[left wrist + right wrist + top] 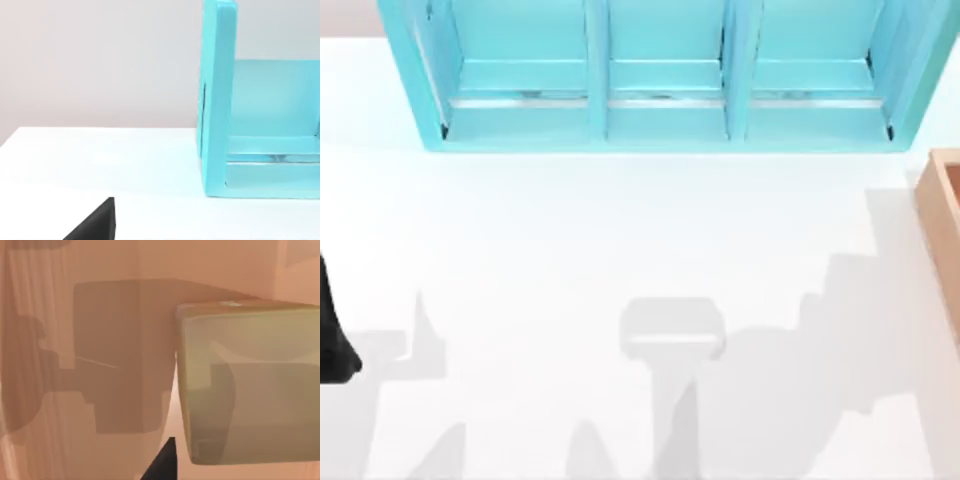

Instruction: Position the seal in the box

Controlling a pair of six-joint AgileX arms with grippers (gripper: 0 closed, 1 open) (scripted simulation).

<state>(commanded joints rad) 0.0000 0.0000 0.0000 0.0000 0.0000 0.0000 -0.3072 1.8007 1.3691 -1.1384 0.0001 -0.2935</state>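
R wrist view: seal is hanging close to cam over the box's orange-brown inside, its shadow falling on the floor. Looks like R arm is carrying it, but can't tell how wide the fingers are. Judging: transport nearly done; lowering + release left. L arm is sitting parked at table's left edge.

Box: matt wood-look walls; shelf unit: smooth turquoise (faint sheen); table: smooth matt white.
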